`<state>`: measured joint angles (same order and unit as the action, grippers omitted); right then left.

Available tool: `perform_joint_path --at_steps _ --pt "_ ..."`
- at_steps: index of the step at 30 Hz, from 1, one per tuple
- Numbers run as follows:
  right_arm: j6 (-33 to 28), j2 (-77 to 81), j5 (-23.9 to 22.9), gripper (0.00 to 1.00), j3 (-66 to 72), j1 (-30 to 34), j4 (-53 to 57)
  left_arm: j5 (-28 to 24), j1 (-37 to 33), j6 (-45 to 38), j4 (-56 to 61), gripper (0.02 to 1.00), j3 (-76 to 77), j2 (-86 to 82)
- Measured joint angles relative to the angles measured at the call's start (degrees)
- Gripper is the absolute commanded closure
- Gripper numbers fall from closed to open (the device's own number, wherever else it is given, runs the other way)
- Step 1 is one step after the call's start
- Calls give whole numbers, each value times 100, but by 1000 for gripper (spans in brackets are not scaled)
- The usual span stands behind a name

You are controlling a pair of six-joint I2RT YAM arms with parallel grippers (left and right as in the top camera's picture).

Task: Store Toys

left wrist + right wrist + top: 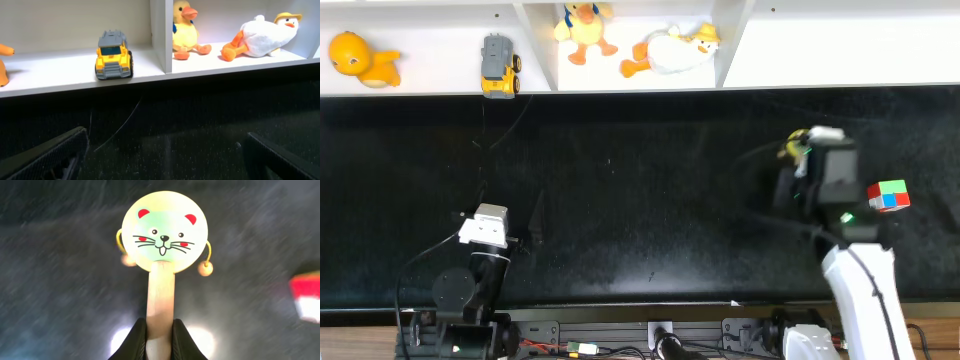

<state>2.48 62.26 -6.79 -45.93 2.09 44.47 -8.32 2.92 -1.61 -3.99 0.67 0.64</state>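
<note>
Risk: the cat-face drum (164, 232) is pinched only at the end of its handle (160, 297), so it could pivot or slip; its dangling beads (204, 269) could snag the shelf (820, 60) edge. The right gripper (160, 332), centre right in the top view, clamps the handle, apparently above the mat (640, 200). The left gripper (165, 155) sits lower left, jaws wide.
</note>
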Motion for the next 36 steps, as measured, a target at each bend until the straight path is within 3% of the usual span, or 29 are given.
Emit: perform_joint_path --at_steps 6,13,25,36 --pt "-1056 997 479 958 -1130 424 -221 0 0 0 0 20 0 0" --pt "-1593 2291 896 956 -2457 424 -339 0 0 0 -2 20 0 0" --pt "-1751 3877 1386 958 -3587 72 -1084 0 0 0 0 20 0 0" --pt "-1690 4448 1539 958 -3676 -321 -1182 0 0 0 -2 20 0 0"
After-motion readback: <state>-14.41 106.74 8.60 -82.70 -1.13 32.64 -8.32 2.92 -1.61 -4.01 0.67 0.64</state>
